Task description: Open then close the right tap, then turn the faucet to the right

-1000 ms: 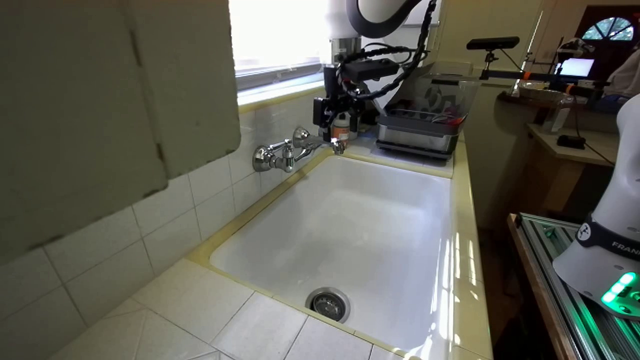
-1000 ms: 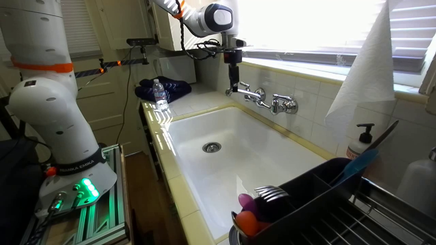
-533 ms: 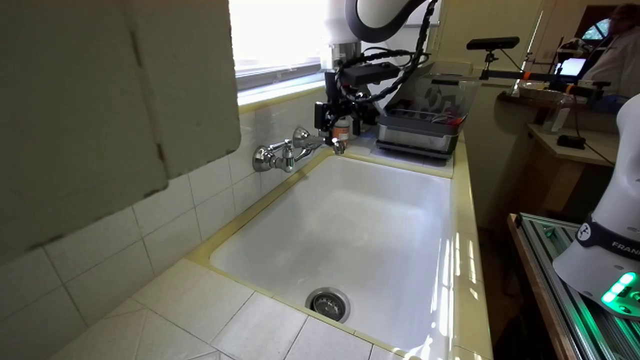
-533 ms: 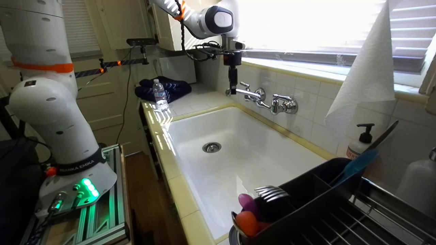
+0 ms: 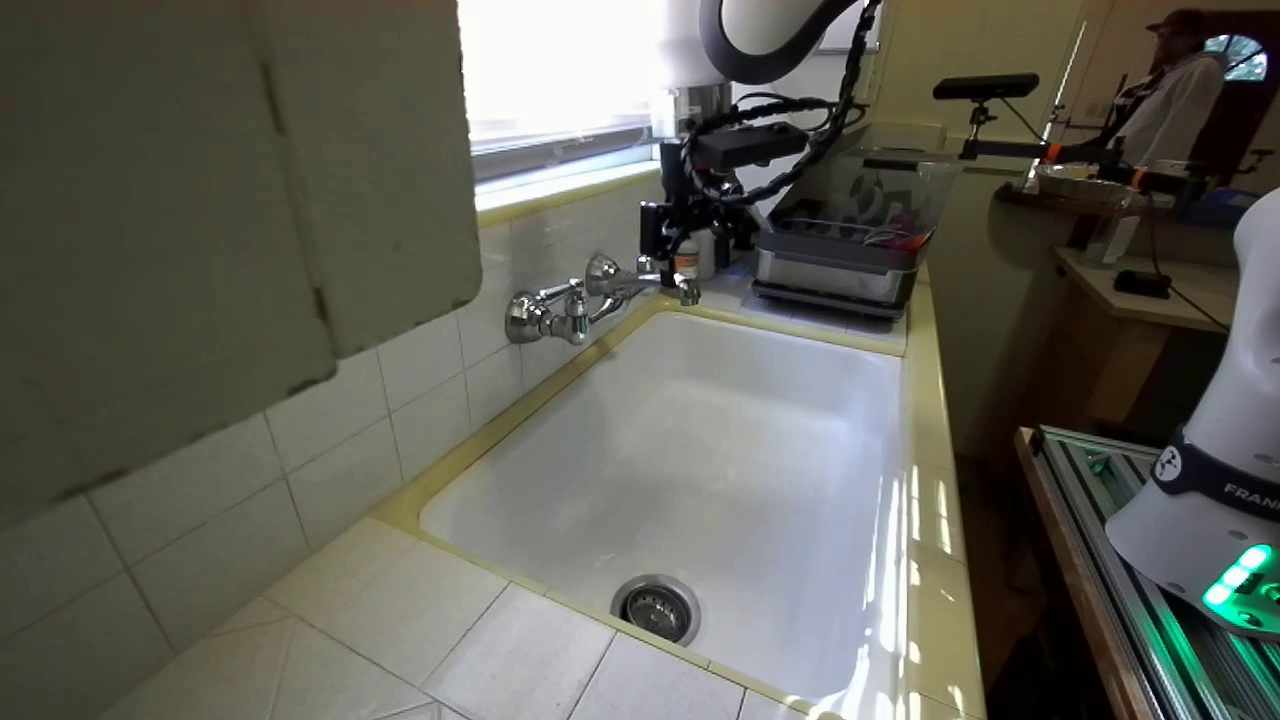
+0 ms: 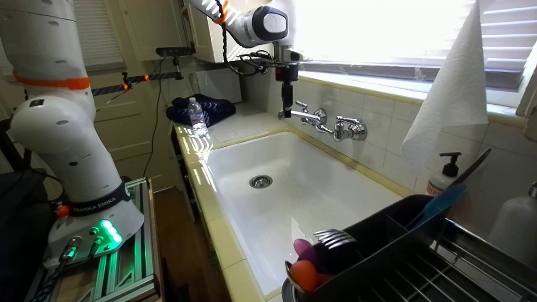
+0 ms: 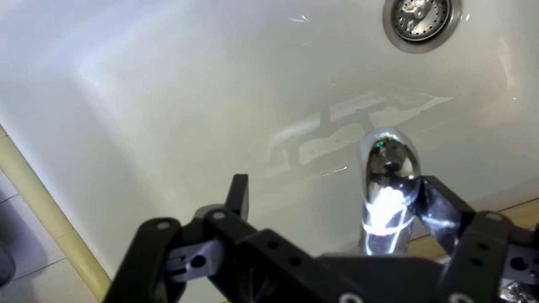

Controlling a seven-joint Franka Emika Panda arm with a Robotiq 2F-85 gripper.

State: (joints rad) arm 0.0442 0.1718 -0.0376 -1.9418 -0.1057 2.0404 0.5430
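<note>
The faucet is a chrome spout (image 5: 687,289) that projects over the sink; it also shows in an exterior view (image 6: 300,113) and the wrist view (image 7: 389,172). My gripper (image 7: 330,184) is open and low around the spout. The spout lies between the fingers. The right finger in the wrist view touches the spout's side; the left finger stands well apart from it. The gripper is at the spout's outer end in both exterior views (image 5: 692,245) (image 6: 287,111). The right tap (image 6: 347,121) is the handle at the rack end; no gripper touches it. The twin handle (image 6: 301,105) is at the far end.
The white sink (image 6: 251,222) lies below with its drain. A dish rack (image 6: 419,251) with utensils stands at one end, near a soap bottle (image 6: 438,181) and hanging paper towel (image 6: 453,88). The tiled wall and window sill are close behind. A cabinet (image 5: 360,170) overhangs the other end.
My gripper has come down slightly, then shifted a little toward the rack end. The spout has swung slightly the same way. A person in the background has moved.
</note>
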